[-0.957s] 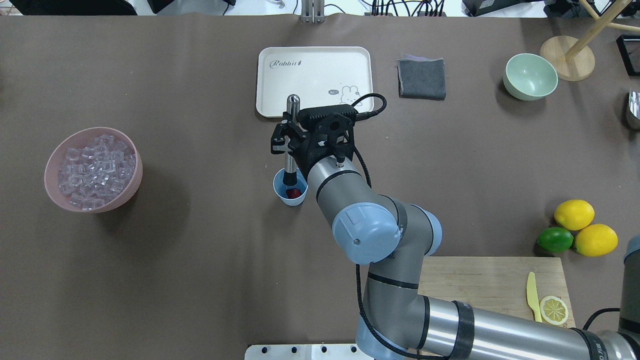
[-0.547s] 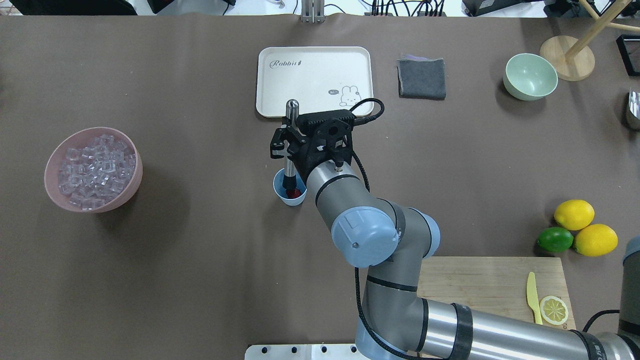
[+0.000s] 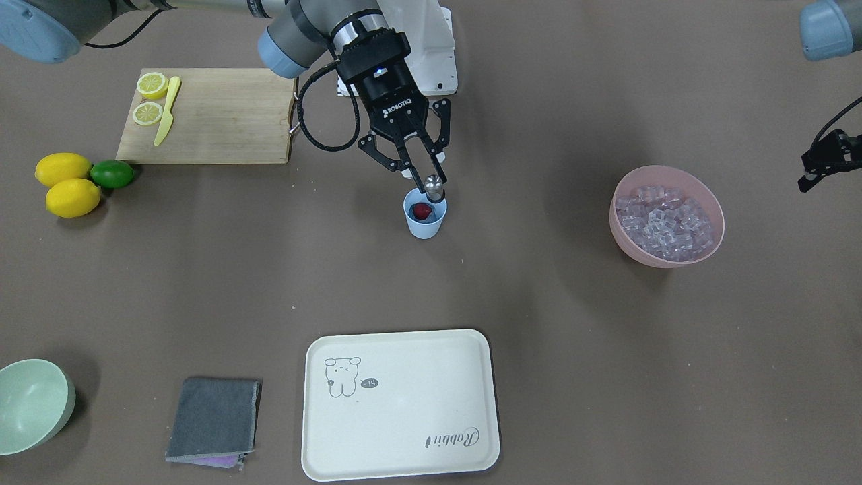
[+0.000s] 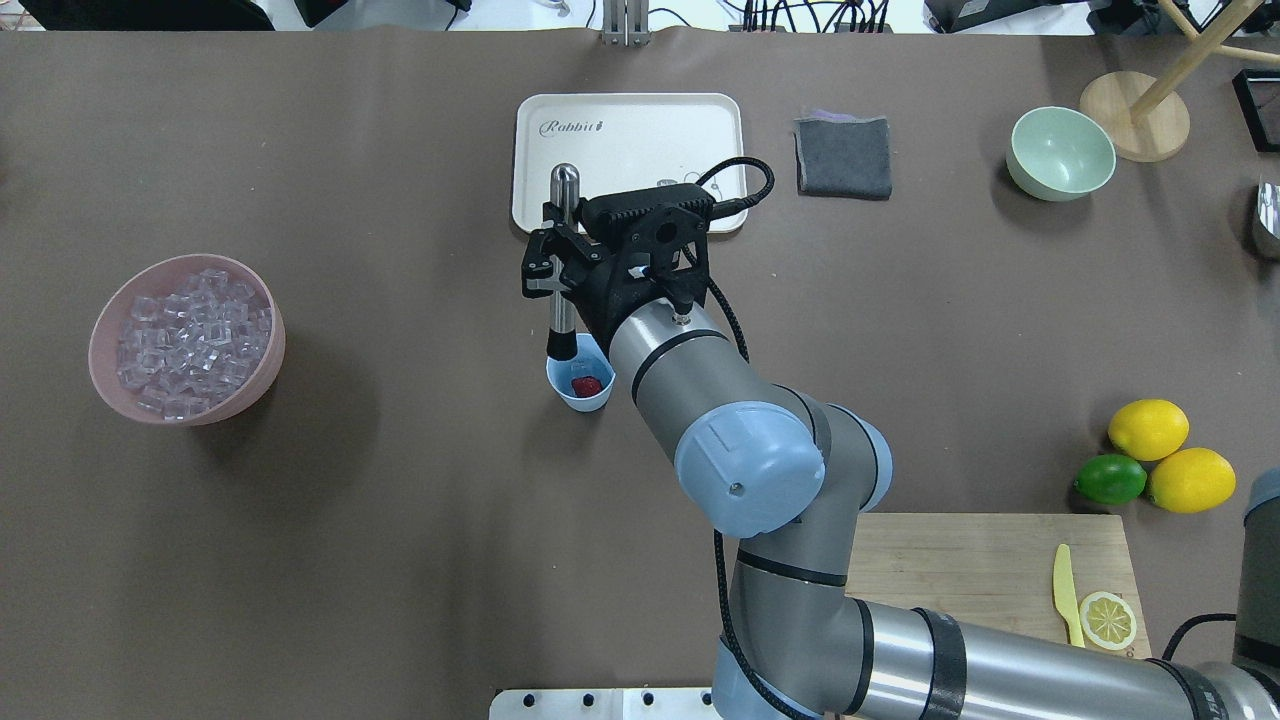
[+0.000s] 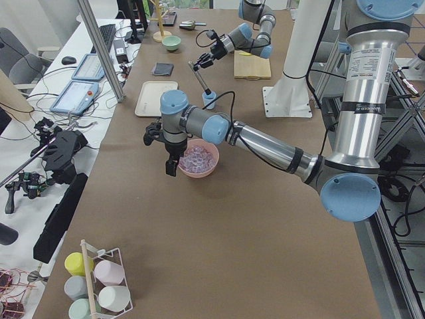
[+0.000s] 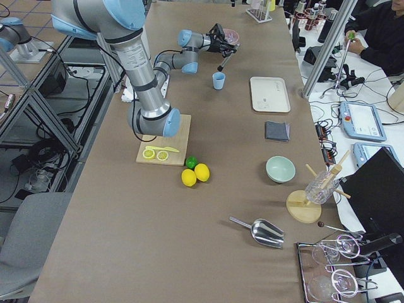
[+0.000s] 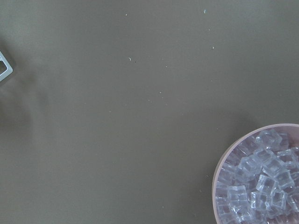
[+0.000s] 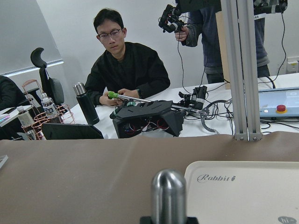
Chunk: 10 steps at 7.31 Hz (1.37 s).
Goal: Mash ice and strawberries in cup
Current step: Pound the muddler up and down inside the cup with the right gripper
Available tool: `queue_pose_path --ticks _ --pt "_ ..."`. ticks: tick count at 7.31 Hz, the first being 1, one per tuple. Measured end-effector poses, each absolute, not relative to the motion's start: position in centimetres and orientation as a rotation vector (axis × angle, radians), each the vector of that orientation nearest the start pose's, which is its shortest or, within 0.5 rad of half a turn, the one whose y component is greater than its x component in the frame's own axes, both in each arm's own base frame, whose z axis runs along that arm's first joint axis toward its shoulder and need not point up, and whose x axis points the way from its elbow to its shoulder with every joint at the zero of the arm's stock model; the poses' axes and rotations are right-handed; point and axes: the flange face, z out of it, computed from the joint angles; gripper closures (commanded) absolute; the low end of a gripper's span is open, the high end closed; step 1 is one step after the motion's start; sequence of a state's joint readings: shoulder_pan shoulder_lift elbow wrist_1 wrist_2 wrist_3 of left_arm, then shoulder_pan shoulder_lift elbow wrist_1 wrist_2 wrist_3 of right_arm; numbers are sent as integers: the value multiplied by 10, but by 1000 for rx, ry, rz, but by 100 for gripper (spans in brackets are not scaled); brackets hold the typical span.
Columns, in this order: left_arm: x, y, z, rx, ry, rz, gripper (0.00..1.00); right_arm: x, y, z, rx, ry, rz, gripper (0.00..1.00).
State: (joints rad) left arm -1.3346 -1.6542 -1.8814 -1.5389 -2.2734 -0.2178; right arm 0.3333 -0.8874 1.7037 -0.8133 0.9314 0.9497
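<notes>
- While pinched between the right jaws, tilted: slim metal muddler with black tip (image 4: 563,250), tip at the left rim of the small light-blue tapered plastic cup (image 4: 590,402) in the overhead view, above the rim and not down inside.
- Upright near the middle of the brown surface (image 4: 400,520), that cup; in it, one small red strawberry (image 4: 585,385). Whether any ice lies with it, cannot tell.
- Well apart toward the robot's left, round pink plastic bowl (image 4: 205,414), heaped with small clear glassy ice cubes (image 4: 190,340).
- Left jaws above bare surface just beside the pink bowl; spread wide.
- Against half a second ago: muddler tip then down in the cup on the strawberry, now lifted out and shifted left; strawberry more exposed. Cup and pink bowl in the same spots.
</notes>
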Motion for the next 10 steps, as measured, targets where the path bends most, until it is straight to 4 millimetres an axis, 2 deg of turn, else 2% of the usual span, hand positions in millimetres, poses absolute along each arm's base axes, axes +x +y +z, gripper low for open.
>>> queue_pose_path --ticks 2,6,10 --pt "54 -519 474 179 754 144 2 -524 -386 112 1127 -1090 269 100" --pt "53 -516 477 175 754 143 2 -555 -384 139 1098 -1043 242 100" --pt "53 -516 479 172 753 142 2 -562 -384 143 1091 -1033 234 100"
